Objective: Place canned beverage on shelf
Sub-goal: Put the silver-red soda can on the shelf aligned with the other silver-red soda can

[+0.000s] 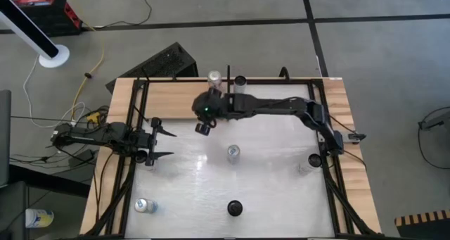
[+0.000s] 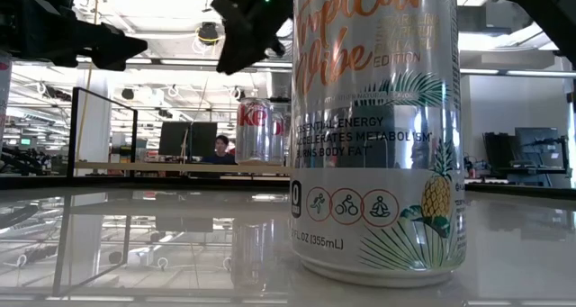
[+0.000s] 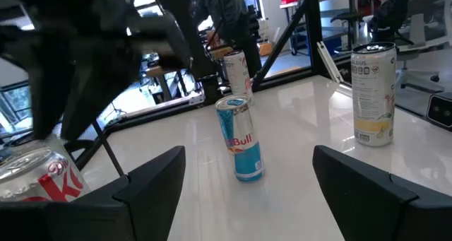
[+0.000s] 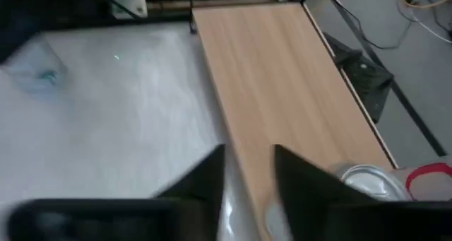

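A can already stands on the shelf [image 1: 176, 97]: a silver can [image 1: 214, 78] sits upright at its far edge, and a dark-topped can [image 1: 240, 80] stands on the worktop just right of the shelf. The right tool [image 1: 203, 127] hangs over the shelf's near edge, close in front of the silver can, its fingers nearly pressed together and holding nothing. A careless swing of that arm could topple the silver can. Off the shelf, the blue can [image 1: 233, 153] waits on the worktop [image 1: 267, 191]. The left tool [image 1: 160, 137] hovers in front of the shelf's left end, fingers spread, empty.
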Robot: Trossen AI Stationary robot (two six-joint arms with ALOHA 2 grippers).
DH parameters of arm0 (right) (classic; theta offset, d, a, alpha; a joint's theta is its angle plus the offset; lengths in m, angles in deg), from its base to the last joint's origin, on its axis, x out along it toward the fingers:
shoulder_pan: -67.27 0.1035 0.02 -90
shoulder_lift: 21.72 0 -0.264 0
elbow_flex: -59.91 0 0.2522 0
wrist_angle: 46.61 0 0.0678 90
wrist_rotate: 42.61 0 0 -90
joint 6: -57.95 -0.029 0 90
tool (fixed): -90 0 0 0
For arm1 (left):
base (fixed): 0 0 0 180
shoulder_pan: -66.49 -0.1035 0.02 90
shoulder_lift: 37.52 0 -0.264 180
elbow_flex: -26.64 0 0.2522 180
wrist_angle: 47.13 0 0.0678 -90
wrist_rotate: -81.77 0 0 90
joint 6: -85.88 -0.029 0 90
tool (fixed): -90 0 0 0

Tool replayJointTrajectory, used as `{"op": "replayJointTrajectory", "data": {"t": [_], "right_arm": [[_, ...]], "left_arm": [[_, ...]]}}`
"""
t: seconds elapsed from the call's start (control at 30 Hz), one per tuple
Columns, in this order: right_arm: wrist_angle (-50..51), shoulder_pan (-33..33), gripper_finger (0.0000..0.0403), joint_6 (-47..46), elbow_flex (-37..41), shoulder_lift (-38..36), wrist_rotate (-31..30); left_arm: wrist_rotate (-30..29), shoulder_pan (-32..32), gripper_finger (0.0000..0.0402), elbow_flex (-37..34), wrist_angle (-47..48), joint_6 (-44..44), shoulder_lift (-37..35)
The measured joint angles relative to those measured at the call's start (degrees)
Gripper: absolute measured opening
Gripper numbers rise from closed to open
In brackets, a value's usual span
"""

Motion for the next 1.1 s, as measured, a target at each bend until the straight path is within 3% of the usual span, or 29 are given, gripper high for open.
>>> {"op": "replayJointTrajectory", "data": {"t": [0.07,0.1,0.23,1.1], "right_arm": [[0.6,0.1,0.0032,0.5,0.0,0.7,-0.4],[1.3,0.0,0.002,0.7,0.1,0.9,-0.9],[3.3,-0.3,0.0022,-0.8,0.1,2.3,-4.7],[16.1,-4.1,0.0016,-4.2,0.0,2.4,-9.5]], "left_arm": [[0.0,0.0,0.03,0.0,0.0,0.0,0.0],[0.0,0.0,0.03,0.0,0.0,0.0,0.0],[0.0,0.0,0.03,0.0,0.0,0.0,0.0],[0.5,0.0,0.03,0.0,0.0,0.0,0.0]]}}
